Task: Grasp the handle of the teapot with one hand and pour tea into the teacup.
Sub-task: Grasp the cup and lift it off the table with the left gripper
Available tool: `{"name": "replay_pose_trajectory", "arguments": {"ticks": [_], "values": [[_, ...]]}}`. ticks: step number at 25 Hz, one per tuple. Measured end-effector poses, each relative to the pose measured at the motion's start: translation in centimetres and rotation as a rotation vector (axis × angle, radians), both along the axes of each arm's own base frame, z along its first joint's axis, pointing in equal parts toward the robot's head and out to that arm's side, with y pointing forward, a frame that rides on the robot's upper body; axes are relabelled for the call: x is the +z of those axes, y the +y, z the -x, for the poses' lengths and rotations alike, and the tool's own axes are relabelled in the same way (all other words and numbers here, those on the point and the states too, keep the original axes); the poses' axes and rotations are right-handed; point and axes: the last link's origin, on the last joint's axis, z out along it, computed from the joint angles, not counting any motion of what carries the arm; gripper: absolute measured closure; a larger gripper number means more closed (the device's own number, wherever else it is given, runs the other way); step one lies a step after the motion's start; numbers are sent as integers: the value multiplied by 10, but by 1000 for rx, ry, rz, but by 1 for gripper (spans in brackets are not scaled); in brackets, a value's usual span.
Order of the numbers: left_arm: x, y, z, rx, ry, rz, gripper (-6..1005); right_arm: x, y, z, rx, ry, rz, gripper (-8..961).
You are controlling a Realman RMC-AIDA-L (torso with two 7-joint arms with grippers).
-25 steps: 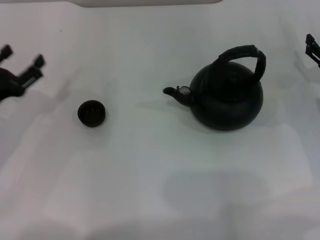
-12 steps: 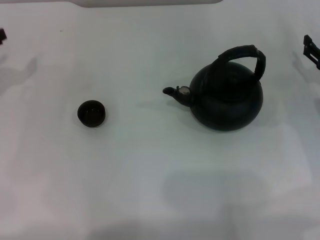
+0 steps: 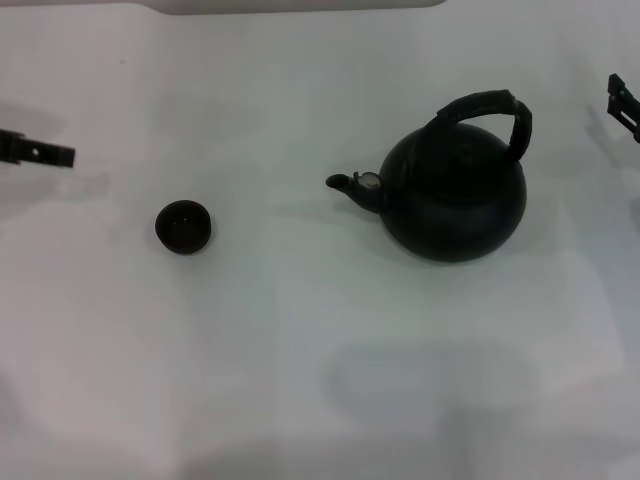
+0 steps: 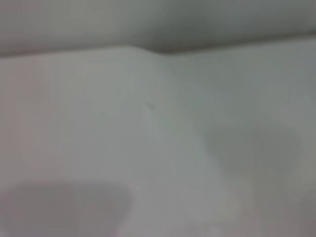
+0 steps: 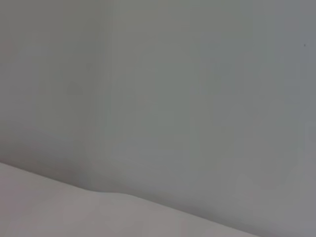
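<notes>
White tabletop fills the head view, plain and matte, w/ a pale strip at the far edge. Both wrist views show only blank white surface, nothing of use.

Teapot sits upright right of centre, spout pointing left toward the teacup, which stands well apart on the left side. Handle arches over the pot's top, free, nothing touching it. Cup looks dark inside; can't tell if any tea is in it, no liquid visible anywhere.

Left gripper shows only as a dark bit at the far-left edge, above and left of the cup, not near either item. Can't tell if its claw is apart or together, too little in frame. Right gripper is a small dark piece at the right edge, beside but clear of the pot, a gap between it and the handle. Its claw state also can't be told.

Progress, as I judge it: nothing done yet. Handle not grasped, pot not lifted, no pour. All steps left: reach handle (right arm is the closer one, prob. the likely candidate), grip, lift, carry pot leftward to the cup, tilt the spout over it.
</notes>
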Motion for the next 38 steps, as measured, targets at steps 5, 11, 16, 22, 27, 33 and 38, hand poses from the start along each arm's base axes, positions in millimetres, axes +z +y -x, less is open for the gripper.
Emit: {"name": "replay_pose_trajectory", "arguments": {"ticks": [5, 11, 16, 22, 27, 33, 38], "values": [[-4, -1, -21, -26, 28, 125, 122, 0, 0, 0, 3, -12, 0, 111], [-4, 6, -41, -50, 67, 195, 122, 0, 0, 0, 6, -20, 3, 111], [-20, 11, -62, -79, 130, 275, 122, -1, 0, 0, 8, -26, 5, 111], [-53, 12, -89, -153, 191, 369, 122, -1, 0, 0, 7, -26, 6, 111], [-68, 12, -100, -193, 211, 400, 121, -1, 0, 0, 6, -26, 6, 109], [-82, 8, -106, -216, 234, 442, 121, -1, -1, 0, 5, -25, 6, 109], [-90, 4, -106, -213, 250, 464, 121, -1, -1, 0, 5, -26, 6, 109]]}}
